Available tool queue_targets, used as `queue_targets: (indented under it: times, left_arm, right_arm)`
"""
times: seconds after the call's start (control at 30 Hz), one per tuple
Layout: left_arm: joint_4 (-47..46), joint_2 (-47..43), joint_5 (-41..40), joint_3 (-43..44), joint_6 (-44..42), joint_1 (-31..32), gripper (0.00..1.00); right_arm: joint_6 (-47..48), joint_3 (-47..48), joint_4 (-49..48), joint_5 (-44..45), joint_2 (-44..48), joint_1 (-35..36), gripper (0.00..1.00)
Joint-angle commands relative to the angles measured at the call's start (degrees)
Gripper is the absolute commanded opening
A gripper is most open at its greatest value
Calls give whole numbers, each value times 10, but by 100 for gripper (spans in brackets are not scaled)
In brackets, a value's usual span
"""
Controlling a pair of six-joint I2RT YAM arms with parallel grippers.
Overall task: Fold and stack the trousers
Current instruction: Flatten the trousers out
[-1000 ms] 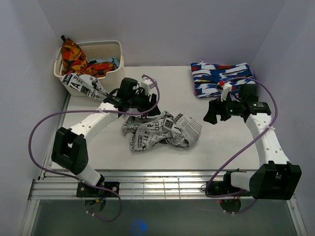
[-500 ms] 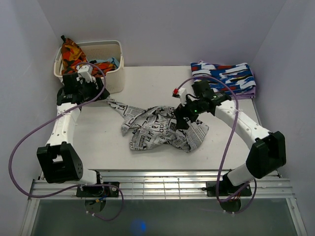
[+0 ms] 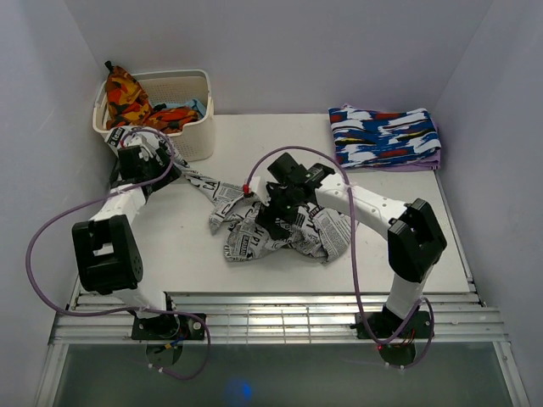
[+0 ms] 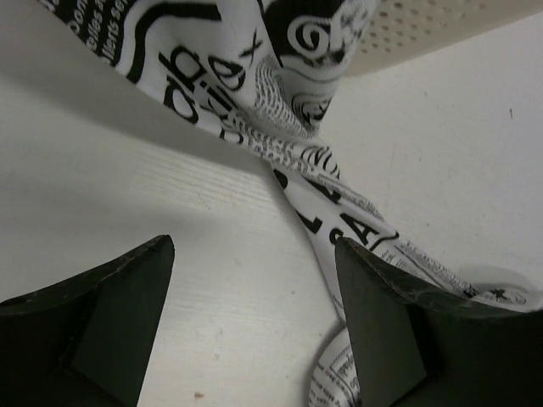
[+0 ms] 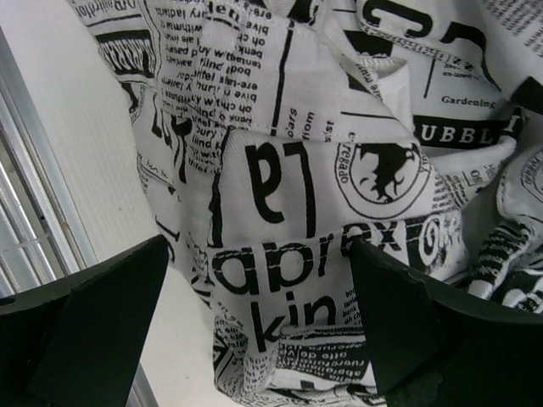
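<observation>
Your right claw [image 5: 261, 248], jaws apart, is now hovering over the crumpled trousers [image 3: 288, 229] mid-table, having swung in from the right. Your left claw [image 4: 254, 248], also apart, is sitting by the basket [image 3: 197, 95], one leg trailing toward it. You're still spreading, not folding.

soft, even light fills the overhead view, with faint shadows on the table [image 3: 170, 246]. the wrist views are dimmer; the trousers [image 4: 297, 144] cast a grey shadow, dark fingers [image 5: 93, 314] slightly blurred.
</observation>
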State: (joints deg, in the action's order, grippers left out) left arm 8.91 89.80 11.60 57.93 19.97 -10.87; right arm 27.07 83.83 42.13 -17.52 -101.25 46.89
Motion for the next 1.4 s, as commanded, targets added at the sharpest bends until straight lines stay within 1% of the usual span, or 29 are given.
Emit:
queue_targets:
  times: [0.0, 0.07, 0.1, 0.13, 0.2, 0.23, 0.3, 0.33, 0.37, 0.4, 0.43, 0.47, 0.5, 0.53, 0.57, 0.6, 0.63, 0.67, 0.73, 0.77, 0.8, 0.9, 0.93, 0.97, 1.03, 1.07, 1.17, 1.27, 1.37]
  left_arm:
    - [-144, 31, -30, -4, 36, -2, 87]
    - [-175, 48, -45, 2, 41, -2, 88]
    - [-181, 55, -67, 6, 46, -3, 88]
    - [-188, 70, -71, 10, 52, -4, 88]
    - [-211, 88, -56, 18, 71, -18, 86]
    - [-215, 105, -50, 22, 76, -21, 84]
    - [-219, 121, -37, 38, 78, -23, 72]
    - [-220, 132, -29, 41, 79, -24, 67]
    - [-220, 135, -23, 46, 83, -24, 61]
    - [-221, 135, -17, 50, 84, -25, 53]
    - [-223, 133, -8, 51, 85, -26, 48]
    - [-226, 126, -3, 52, 83, -26, 44]
    - [-225, 121, 5, 54, 80, -27, 35]
    - [-225, 114, 14, 53, 76, -29, 29]
    - [-225, 94, 38, 53, 70, -30, 22]
    - [-224, 81, 49, 50, 56, -32, 7]
    - [-221, 65, 62, 39, 51, -34, 3]
    - [-213, 46, 76, 32, 44, -37, 0]
    - [-197, -18, 130, 11, 16, -42, 0]
    - [-175, -42, 151, 8, 2, -44, 0]
    - [-159, -92, 180, 3, -15, -44, 0]
    - [-95, -165, 220, -10, -76, -46, 0]
    - [-67, -207, 231, -11, -96, -46, 0]
    - [-25, -226, 236, -12, -131, -46, 0]
    - [24, -275, 236, -12, -165, -46, 0]
    - [79, -286, 240, -14, -204, -46, 0]
    - [183, -303, 221, -26, -292, -46, 0]
    - [230, -287, 158, -56, -323, -47, 0]
    - [226, -278, 115, -89, -338, -56, 0]
  right_arm:
    - [28, 26, -10, 24, -25, 26, 93]
    - [32, 29, -13, 37, -44, 33, 93]
    - [34, 31, -13, 40, -51, 34, 94]
    - [35, 39, -6, 42, -59, 34, 100]
    - [35, 41, -4, 40, -55, 33, 84]
    - [34, 34, -9, 37, -39, 33, 70]
    - [32, 23, -14, 33, -17, 33, 58]
    - [32, 15, -15, 35, 6, 33, 47]
    - [32, 12, -15, 42, 17, 32, 41]
    - [32, 8, -13, 47, 40, 32, 29]
    - [32, 5, -13, 51, 54, 29, 20]
    - [31, -2, -13, 56, 66, 22, 9]
    - [31, -7, -13, 58, 92, 18, 8]
    - [31, -11, -13, 58, 105, 10, 8]
    - [30, -16, -13, 60, 117, -7, 8]
    - [30, -18, -12, 60, 139, -19, 8]
    - [29, -20, -9, 57, 150, -33, 8]
    - [28, -21, -3, 53, 160, -65, 8]
    - [32, -42, -6, 49, 197, -102, 8]
    - [34, -48, -7, 39, 209, -142, 8]
    - [40, -57, -7, 33, 231, -163, 8]
    - [47, -60, -8, 1, 265, -252, 8]
    - [49, -60, -7, -8, 273, -274, 8]
    - [52, -63, -7, -26, 281, -316, 8]
    - [65, -81, -6, -37, 301, -352, 8]
    - [73, -92, -6, -45, 307, -385, 8]
    - [99, -133, -6, -47, 315, -441, 8]
    - [112, -148, 5, -66, 299, -479, 8]
    - [123, -143, 5, -98, 287, -494, 8]
